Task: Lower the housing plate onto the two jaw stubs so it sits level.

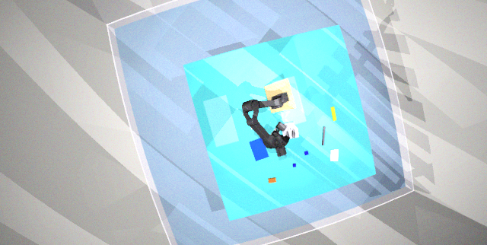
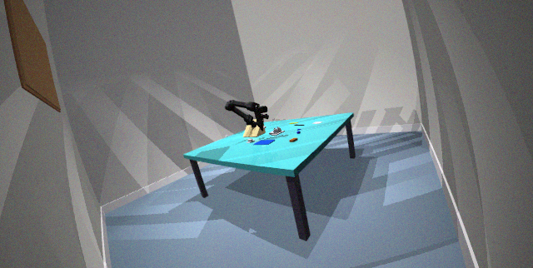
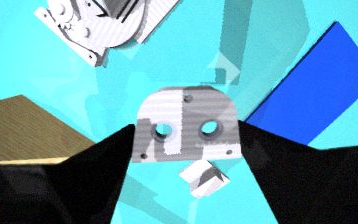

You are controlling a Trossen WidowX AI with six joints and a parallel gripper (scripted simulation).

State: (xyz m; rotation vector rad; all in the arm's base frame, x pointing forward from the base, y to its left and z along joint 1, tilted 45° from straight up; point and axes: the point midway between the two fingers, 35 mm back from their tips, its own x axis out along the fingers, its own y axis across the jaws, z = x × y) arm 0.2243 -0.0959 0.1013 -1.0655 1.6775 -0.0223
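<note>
My gripper (image 2: 261, 127) (image 3: 184, 126) is shut on the housing plate (image 3: 196, 145), a grey-white plate with a rounded far edge, two large holes and small screw holes. It is held face-on to the wrist camera, above the table. The white gripper assembly with the jaws (image 1: 292, 131) (image 2: 276, 131) (image 3: 117, 27) stands on the table, at the upper left of the wrist view and cut off by its top edge. The held plate is off to the side of it, not touching. The jaw stubs are too small or cut off to make out clearly.
A beige block (image 1: 272, 88) (image 2: 250, 131) (image 3: 25, 130) stands by the arm's base. A blue mat (image 1: 258, 151) (image 2: 264, 142) (image 3: 320, 85) and a small white stand (image 2: 251, 140) (image 3: 205, 178) are near the hand. An orange block (image 1: 272, 180), yellow bar (image 1: 333, 113) and dark rod (image 1: 323, 135) lie farther off.
</note>
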